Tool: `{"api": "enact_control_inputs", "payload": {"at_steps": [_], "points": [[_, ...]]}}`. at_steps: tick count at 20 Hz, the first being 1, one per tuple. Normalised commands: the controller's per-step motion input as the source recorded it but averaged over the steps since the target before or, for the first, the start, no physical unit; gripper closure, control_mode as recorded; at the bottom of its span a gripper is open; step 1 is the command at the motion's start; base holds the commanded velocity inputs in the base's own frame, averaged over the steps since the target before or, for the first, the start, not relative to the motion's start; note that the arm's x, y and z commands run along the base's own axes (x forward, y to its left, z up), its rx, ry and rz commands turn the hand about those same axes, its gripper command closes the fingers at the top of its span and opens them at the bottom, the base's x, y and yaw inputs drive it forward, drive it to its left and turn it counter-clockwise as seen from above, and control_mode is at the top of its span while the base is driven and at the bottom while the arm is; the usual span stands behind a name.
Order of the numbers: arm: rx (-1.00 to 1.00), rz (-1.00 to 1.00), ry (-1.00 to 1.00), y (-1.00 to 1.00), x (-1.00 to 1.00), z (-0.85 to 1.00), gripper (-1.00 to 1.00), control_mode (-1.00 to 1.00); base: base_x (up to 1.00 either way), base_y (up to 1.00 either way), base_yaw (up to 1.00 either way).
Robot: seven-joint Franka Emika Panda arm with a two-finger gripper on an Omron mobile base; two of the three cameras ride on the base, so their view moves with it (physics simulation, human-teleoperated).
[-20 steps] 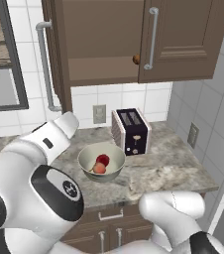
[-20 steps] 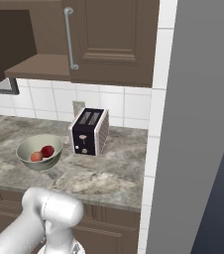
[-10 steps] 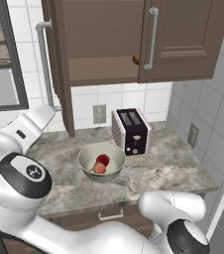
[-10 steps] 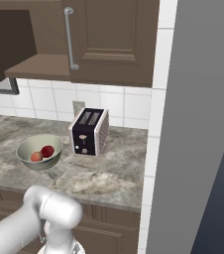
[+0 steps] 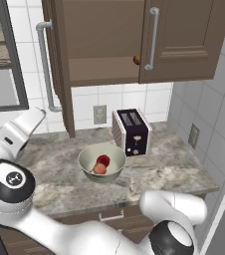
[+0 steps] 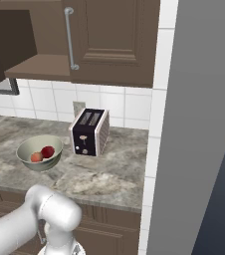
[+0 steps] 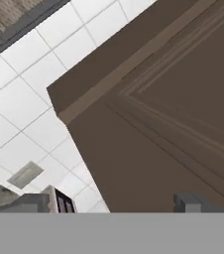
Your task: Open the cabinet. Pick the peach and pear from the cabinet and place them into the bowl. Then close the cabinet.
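Observation:
The cabinet (image 5: 184, 40) hangs over the counter with its left door (image 5: 59, 64) swung open and its right door shut. On the counter below stands the pale bowl (image 5: 104, 178), and in it lie the red pear (image 5: 103, 160) and the peach (image 5: 100, 170). The right base view shows the same bowl (image 6: 35, 165), pear (image 6: 48, 151) and peach (image 6: 36, 157). My gripper (image 7: 113, 203) is open and holds nothing. It points at the panelled outer face of the open door (image 7: 173, 114), close to it. My arm's end (image 5: 22, 130) sits left of that door.
A dark toaster (image 5: 132, 130) stands right of the bowl, under the shut door. A small dark brown fruit (image 5: 136, 60) lies on the cabinet shelf. The open door's long silver handle (image 5: 45, 64) faces left. A tiled side wall (image 5: 209, 124) bounds the counter on the right.
My arm has swung left, from in front of the open door's edge to its outer side. Bowl, fruit and doors have not moved.

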Motion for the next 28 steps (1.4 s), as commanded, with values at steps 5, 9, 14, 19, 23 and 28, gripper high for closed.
{"api": "enact_control_inputs", "payload": {"at_steps": [5,9,14,19,23,28], "points": [[-0.09,-0.10,-0.02,-0.13,0.23,0.00,-1.00,-1.00,0.00,0.00,0.00],[-0.05,-0.09,-0.01,-0.23,0.22,0.00,-1.00,-1.00,0.00,0.00,0.00],[-0.06,-0.09,-0.04,-0.30,0.06,0.02,-1.00,-1.00,0.00,0.00,0.00],[-0.04,-0.08,-0.05,-0.47,0.01,0.07,-1.00,-1.00,0.00,0.00,0.00],[-0.04,-0.06,-0.02,-0.55,0.00,0.16,-1.00,-1.00,0.00,0.00,0.00],[-0.04,-0.02,0.00,-0.66,0.01,0.20,-1.00,-1.00,0.00,0.00,0.00]]}}
